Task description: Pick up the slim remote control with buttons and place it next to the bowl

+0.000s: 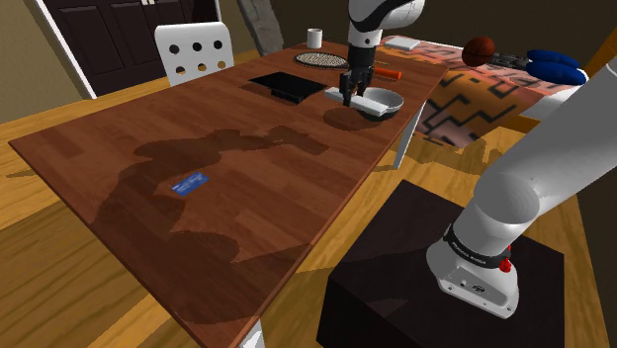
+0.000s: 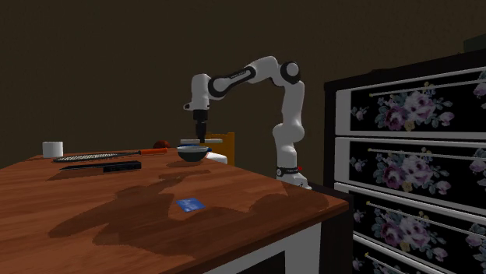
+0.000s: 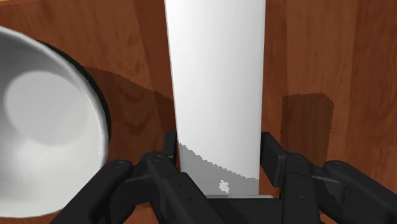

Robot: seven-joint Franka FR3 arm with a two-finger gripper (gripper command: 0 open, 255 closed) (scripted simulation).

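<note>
Dimly lit, the wooden table (image 1: 148, 168) bears a bowl (image 3: 44, 133), beside which the end effector (image 3: 216, 151) clamps the white remote (image 3: 216, 70).

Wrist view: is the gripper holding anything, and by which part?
Yes: the black gripper clasps the slim flat white remote by its two long edges near one end, beside the white bowl.

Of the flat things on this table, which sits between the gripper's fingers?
The plain white remote, beside the bowl; the gripper clasps its end. The black slab and small blue card lie apart, untouched.
</note>
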